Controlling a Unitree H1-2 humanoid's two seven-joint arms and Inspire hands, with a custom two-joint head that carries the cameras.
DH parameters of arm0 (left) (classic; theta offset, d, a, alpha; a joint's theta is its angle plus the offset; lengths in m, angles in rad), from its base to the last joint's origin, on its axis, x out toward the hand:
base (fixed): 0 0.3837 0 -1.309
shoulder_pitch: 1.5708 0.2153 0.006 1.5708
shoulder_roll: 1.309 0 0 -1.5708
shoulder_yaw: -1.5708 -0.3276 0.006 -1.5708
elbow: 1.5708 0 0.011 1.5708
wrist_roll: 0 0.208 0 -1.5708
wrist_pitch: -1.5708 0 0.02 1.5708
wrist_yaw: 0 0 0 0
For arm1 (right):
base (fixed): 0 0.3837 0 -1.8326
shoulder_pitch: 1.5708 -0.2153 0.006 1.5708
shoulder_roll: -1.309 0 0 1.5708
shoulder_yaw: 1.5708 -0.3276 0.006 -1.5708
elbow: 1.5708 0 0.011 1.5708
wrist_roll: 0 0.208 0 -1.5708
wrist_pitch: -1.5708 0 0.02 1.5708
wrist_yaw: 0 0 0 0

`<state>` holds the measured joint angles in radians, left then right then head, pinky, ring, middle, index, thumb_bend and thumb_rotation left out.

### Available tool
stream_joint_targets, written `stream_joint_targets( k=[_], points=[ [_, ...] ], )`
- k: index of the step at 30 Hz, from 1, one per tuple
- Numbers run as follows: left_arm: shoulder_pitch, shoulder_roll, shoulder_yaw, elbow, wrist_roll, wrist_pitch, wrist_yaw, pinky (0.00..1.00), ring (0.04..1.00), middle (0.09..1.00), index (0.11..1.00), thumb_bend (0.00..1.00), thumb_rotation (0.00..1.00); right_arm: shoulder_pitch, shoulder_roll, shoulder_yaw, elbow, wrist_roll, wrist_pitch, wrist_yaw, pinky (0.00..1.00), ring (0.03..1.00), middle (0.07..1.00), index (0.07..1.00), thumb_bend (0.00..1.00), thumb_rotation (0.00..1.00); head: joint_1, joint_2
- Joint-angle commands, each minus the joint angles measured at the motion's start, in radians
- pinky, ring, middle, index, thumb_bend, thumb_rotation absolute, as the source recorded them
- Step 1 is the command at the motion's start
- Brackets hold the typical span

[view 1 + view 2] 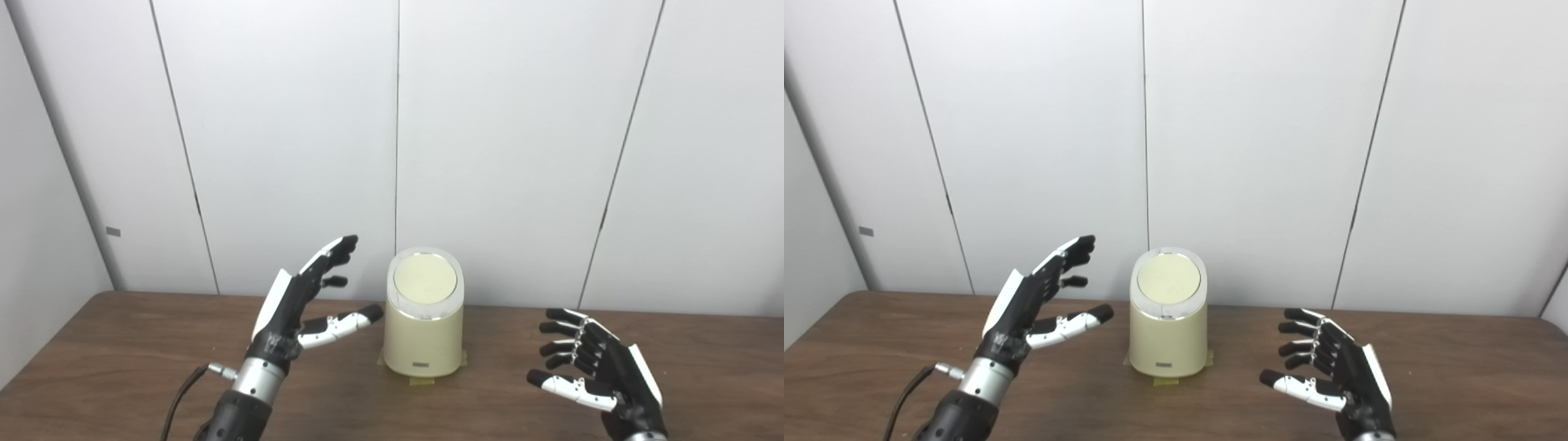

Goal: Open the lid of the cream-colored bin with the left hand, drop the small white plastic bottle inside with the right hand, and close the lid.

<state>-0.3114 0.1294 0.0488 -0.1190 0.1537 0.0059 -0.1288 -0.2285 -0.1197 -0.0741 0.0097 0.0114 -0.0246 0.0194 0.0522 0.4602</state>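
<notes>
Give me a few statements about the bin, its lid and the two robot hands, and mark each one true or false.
1. The lid of the cream-colored bin is closed. True.
2. The left hand grips the lid. False: it is open beside the bin, fingers spread, touching nothing.
3. The right hand holds a white bottle. False: it is open and empty, and no bottle shows in either view.
4. The bin stands upright on the wooden table. True.
5. The bin stands between the two hands. True.
</notes>
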Motion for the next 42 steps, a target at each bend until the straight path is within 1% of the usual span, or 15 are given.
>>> stream_joint_targets(
  k=[1,4,8,9,12,14,19,22,24,28,30,33,36,39,42],
  points=[
    [-0.005,-0.004,0.010,-0.045,-0.038,-0.008,0.016,0.70,0.801,0.863,0.901,0.80,0.37,-0.022,-0.017,-0.012,-0.013,0.000,-0.066,-0.004,0.45,0.554,0.656,0.701,0.74,0.14,-0.005,0.001],
    [0.046,-0.001,0.021,-0.020,-0.081,-0.048,0.019,0.67,0.776,0.861,0.931,0.77,0.38,-0.012,-0.016,-0.014,-0.016,-0.013,-0.074,-0.015,0.44,0.557,0.662,0.701,0.74,0.15,-0.026,0.003],
    [0.077,0.006,0.035,0.019,-0.111,-0.097,0.031,0.65,0.776,0.864,0.947,0.72,0.34,-0.005,-0.012,-0.015,-0.016,-0.033,-0.079,-0.031,0.46,0.576,0.675,0.708,0.75,0.19,-0.065,0.006],
    [0.085,0.009,0.039,0.030,-0.111,-0.104,0.034,0.65,0.777,0.863,0.947,0.72,0.34,-0.003,-0.013,-0.015,-0.016,-0.033,-0.079,-0.031,0.46,0.578,0.677,0.708,0.75,0.19,-0.086,0.008],
    [0.099,0.019,0.042,0.057,-0.110,-0.117,0.033,0.65,0.770,0.842,0.920,0.73,0.33,0.004,-0.009,-0.021,-0.029,-0.034,-0.060,-0.038,0.49,0.607,0.693,0.720,0.76,0.24,-0.102,0.010],
    [0.101,0.025,0.040,0.066,-0.106,-0.124,0.031,0.64,0.767,0.830,0.903,0.73,0.33,0.007,-0.005,-0.023,-0.038,-0.036,-0.048,-0.044,0.49,0.618,0.706,0.729,0.75,0.23,-0.102,0.010],
    [0.105,0.034,0.039,0.067,-0.098,-0.118,0.033,0.67,0.764,0.818,0.888,0.74,0.34,0.017,0.003,-0.028,-0.061,-0.039,-0.027,-0.058,0.46,0.598,0.708,0.726,0.74,0.20,-0.101,0.015],
    [0.108,0.032,0.039,0.065,-0.089,-0.113,0.042,0.68,0.759,0.806,0.878,0.74,0.34,0.019,-0.001,-0.032,-0.052,-0.021,-0.039,-0.053,0.48,0.612,0.719,0.734,0.74,0.21,-0.099,0.015],
    [0.109,0.029,0.039,0.066,-0.086,-0.106,0.047,0.70,0.755,0.800,0.869,0.73,0.33,0.023,-0.005,-0.031,-0.049,-0.009,-0.046,-0.043,0.49,0.603,0.716,0.732,0.75,0.19,-0.100,0.016],
    [0.111,0.023,0.034,0.069,-0.092,-0.102,0.054,0.72,0.752,0.797,0.862,0.71,0.29,0.035,0.001,-0.025,-0.075,-0.006,-0.022,-0.042,0.50,0.602,0.702,0.722,0.76,0.17,-0.103,0.015],
    [0.110,0.023,0.030,0.073,-0.083,-0.102,0.060,0.71,0.752,0.797,0.860,0.70,0.28,0.038,0.002,-0.026,-0.070,-0.002,-0.029,-0.042,0.51,0.621,0.702,0.720,0.76,0.15,-0.101,0.014],
    [0.107,0.021,0.025,0.078,-0.074,-0.101,0.067,0.72,0.749,0.790,0.856,0.70,0.29,0.043,0.004,-0.027,-0.062,0.005,-0.032,-0.043,0.52,0.649,0.712,0.719,0.76,0.14,-0.097,0.012],
    [0.106,0.016,0.022,0.077,-0.074,-0.091,0.071,0.74,0.749,0.787,0.852,0.72,0.30,0.041,0.000,-0.030,-0.040,0.013,-0.050,-0.041,0.53,0.651,0.716,0.725,0.76,0.15,-0.088,0.010],
    [0.106,0.012,0.017,0.077,-0.063,-0.087,0.077,0.76,0.750,0.787,0.849,0.71,0.30,0.042,-0.002,-0.030,-0.042,0.018,-0.048,-0.038,0.53,0.650,0.719,0.728,0.77,0.15,-0.068,0.006],
    [0.109,0.004,0.014,0.076,-0.067,-0.084,0.080,0.74,0.750,0.789,0.847,0.71,0.30,0.041,-0.010,-0.032,-0.021,0.030,-0.077,-0.024,0.54,0.655,0.726,0.744,0.76,0.15,-0.049,0.003]
  ],
)
